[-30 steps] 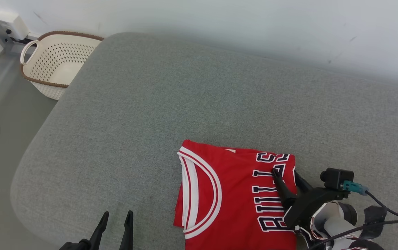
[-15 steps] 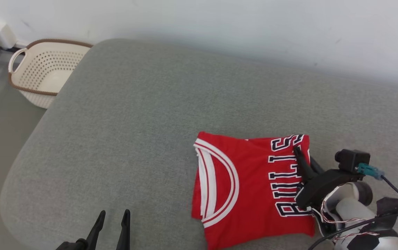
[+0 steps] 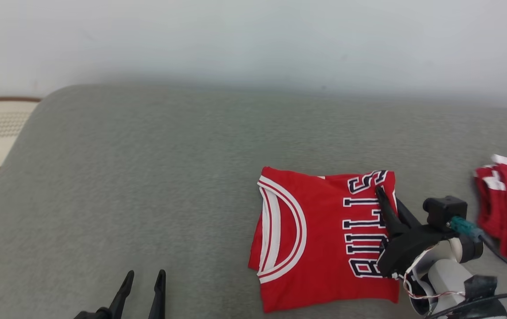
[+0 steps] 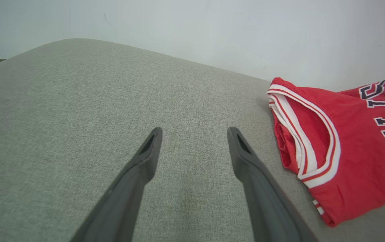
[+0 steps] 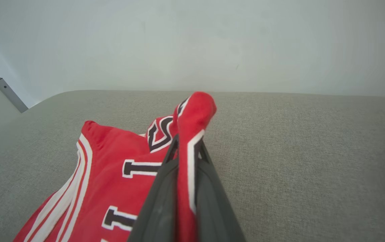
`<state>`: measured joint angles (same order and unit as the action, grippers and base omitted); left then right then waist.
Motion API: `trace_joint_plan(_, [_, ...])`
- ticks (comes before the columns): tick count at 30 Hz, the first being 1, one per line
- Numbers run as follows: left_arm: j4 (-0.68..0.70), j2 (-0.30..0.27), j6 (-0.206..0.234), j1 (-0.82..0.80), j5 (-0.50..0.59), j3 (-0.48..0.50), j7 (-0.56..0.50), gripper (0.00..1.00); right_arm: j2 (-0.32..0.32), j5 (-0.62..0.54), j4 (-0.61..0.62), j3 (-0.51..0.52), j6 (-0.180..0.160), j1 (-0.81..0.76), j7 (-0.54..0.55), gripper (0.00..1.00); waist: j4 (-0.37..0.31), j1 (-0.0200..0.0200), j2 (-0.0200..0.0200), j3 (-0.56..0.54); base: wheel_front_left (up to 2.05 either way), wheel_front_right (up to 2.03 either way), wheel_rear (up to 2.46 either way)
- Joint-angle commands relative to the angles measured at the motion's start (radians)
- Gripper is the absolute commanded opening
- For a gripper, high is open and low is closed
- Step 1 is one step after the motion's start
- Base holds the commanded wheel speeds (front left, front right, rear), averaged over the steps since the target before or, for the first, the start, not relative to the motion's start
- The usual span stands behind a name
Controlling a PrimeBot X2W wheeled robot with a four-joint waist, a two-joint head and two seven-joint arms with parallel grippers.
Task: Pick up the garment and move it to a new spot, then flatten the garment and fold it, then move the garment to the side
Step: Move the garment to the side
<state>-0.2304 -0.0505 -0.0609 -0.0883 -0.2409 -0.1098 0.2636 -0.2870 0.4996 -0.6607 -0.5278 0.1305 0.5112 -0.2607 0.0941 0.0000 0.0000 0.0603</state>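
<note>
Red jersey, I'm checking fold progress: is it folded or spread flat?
Folded: the red jersey lies as a compact rectangle, layers stacked at its collar end; the right gripper pinches one edge.

Right gripper (image 3: 388, 196) jaws pinched together, left gripper (image 3: 145, 272) jaws spread wide

Your robot's left gripper (image 3: 145, 274) and right gripper (image 3: 388, 197) each have two long, tapered, dark grey fingers. Behind the right one are a black boxy camera (image 3: 443, 210) with a teal plug (image 3: 460, 224), a black cable (image 3: 485, 243), a white forearm (image 3: 446, 274) and thin red-and-white wires (image 3: 417, 296).
</note>
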Motion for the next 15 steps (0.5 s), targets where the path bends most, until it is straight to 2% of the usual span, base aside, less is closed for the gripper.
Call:
trace_joint_plan(1, [0.001, -0.001, 0.0, 0.009, 0.01, 0.004, 0.0, 1.0, 0.003, -0.019, 0.01, 0.005, 0.0, -0.019, -0.005, 0.0, -0.113, 0.0, 0.0, -0.044, 0.0, 0.0, 0.0])
trace_joint_plan(9, [0.005, -0.001, 0.008, -0.005, 0.009, 0.018, 0.0, 1.0, 0.026, -0.081, 0.045, 0.037, 0.0, -0.065, -0.005, 0.0, -0.283, 0.0, 0.0, -0.053, 0.0, 0.0, 0.0])
trace_joint_plan(15, [-0.009, -0.001, 0.008, -0.015, -0.005, 0.02, 0.0, 1.0, 0.032, -0.094, 0.053, 0.052, 0.0, -0.07, -0.005, 0.0, -0.374, 0.0, 0.0, -0.047, 0.0, 0.0, 0.0])
